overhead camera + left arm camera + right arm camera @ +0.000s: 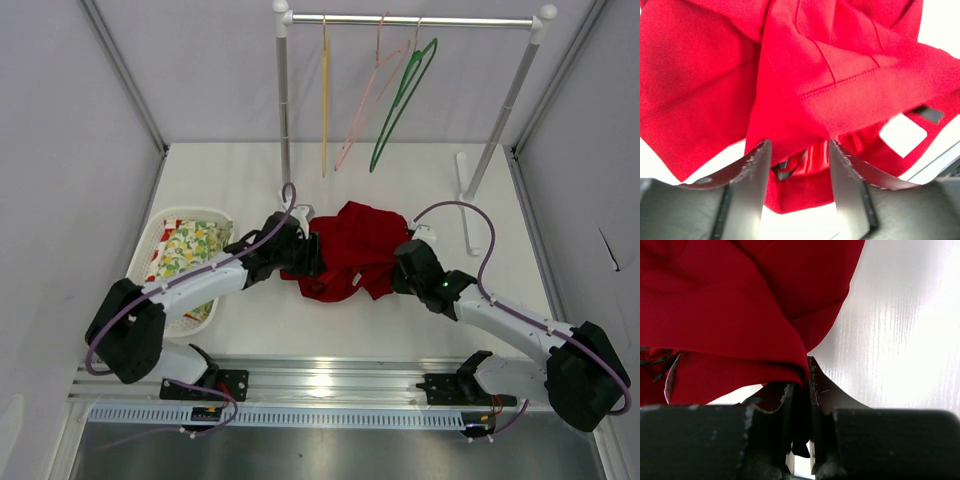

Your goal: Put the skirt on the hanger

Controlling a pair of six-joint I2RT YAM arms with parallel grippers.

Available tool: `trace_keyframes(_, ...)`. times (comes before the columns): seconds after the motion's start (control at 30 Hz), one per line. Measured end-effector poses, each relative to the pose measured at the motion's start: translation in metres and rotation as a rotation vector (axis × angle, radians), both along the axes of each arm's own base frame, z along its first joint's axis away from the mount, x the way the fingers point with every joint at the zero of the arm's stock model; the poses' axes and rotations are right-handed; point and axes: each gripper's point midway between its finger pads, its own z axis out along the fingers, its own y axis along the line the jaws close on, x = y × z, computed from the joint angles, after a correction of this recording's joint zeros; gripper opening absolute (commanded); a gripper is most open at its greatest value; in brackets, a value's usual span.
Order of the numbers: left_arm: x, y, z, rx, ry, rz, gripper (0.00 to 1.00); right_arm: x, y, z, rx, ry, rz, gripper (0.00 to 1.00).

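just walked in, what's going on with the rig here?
Both arms are at the red skirt, which lies bunched on the table. The right pincer is clamped on a fold at the skirt's edge. The left pincer stands open with cloth between its fingers, not gripping. The pink hanger hangs on the rail, untouched, so nothing is hung yet.

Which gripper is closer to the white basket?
Left. The left gripper sits at the skirt's left edge, just right of the basket; the right gripper is across the skirt, farther away.
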Motion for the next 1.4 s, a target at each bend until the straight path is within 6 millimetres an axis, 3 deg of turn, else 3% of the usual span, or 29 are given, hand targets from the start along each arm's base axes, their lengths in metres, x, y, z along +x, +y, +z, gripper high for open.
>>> trace_keyframes(0.33, -0.029, 0.028, 0.025, 0.026, -0.075, 0.043, 0.6, -0.001, 0.001, 0.0, -0.001, 0.003, 0.01, 0.04)
trace_keyframes(0.5, -0.044, 0.041, -0.004, 0.084, -0.028, 0.07, 0.63, -0.001, 0.002, -0.001, 0.002, 0.005, 0.014, 0.09)
trace_keyframes(0.63, -0.057, 0.05, -0.036, 0.133, 0.04, 0.078, 0.64, -0.003, 0.003, -0.001, 0.003, 0.01, 0.022, 0.28)
trace_keyframes(0.7, -0.055, 0.047, -0.045, 0.141, 0.056, 0.082, 0.63, -0.006, 0.005, -0.001, 0.005, 0.018, 0.032, 0.41)
trace_keyframes(0.8, -0.05, 0.043, -0.058, 0.15, 0.072, 0.087, 0.62, -0.012, 0.005, 0.004, 0.015, 0.023, 0.045, 0.5)
trace_keyframes(0.97, -0.043, 0.037, -0.064, 0.162, 0.084, 0.087, 0.61, -0.022, 0.005, 0.026, 0.071, 0.003, 0.07, 0.56)
trace_keyframes(1.23, -0.023, 0.021, -0.039, 0.121, 0.028, 0.091, 0.62, -0.029, 0.015, 0.088, 0.199, -0.089, 0.113, 0.56)
trace_keyframes(1.4, -0.017, 0.018, -0.03, 0.122, 0.007, 0.086, 0.62, -0.026, 0.017, 0.1, 0.194, -0.097, 0.115, 0.58)
